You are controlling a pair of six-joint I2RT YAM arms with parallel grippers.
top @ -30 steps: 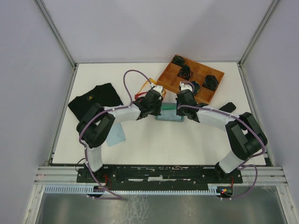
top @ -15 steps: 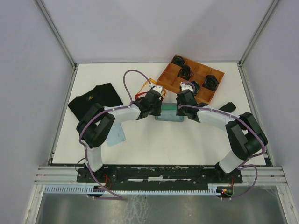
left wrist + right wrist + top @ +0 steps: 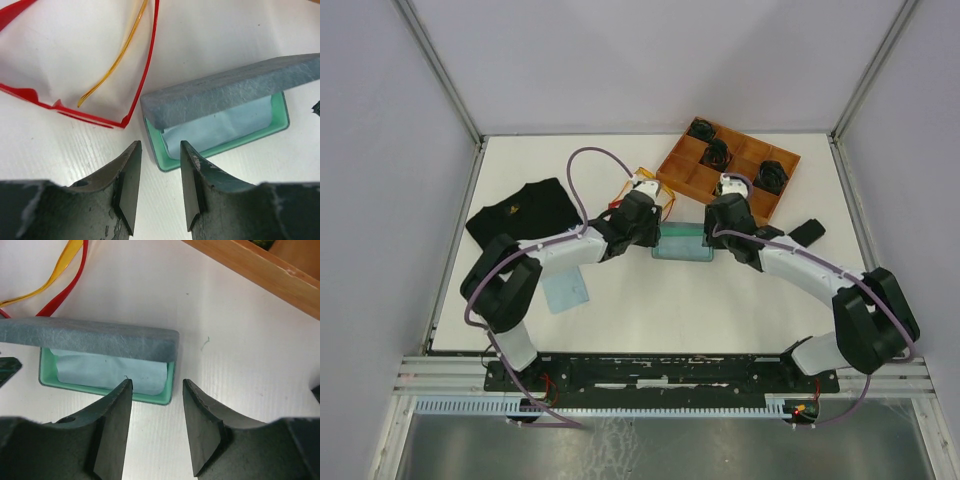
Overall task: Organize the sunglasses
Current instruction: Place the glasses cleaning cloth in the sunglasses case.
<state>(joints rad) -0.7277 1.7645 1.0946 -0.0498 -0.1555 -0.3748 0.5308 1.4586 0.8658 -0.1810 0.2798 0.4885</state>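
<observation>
Left claw gapes near red sunglasses, whose front only its camera shows.

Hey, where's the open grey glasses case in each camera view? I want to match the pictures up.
Top external: the glasses case sits mid-table, just nearer than the wooden tray.
Left wrist: right of centre, lid ajar over a light blue cloth.
Right wrist: left of centre, lid ajar.
Shared landmark: the sunglasses lying just beyond the case, upper left in both wrist views.
</observation>
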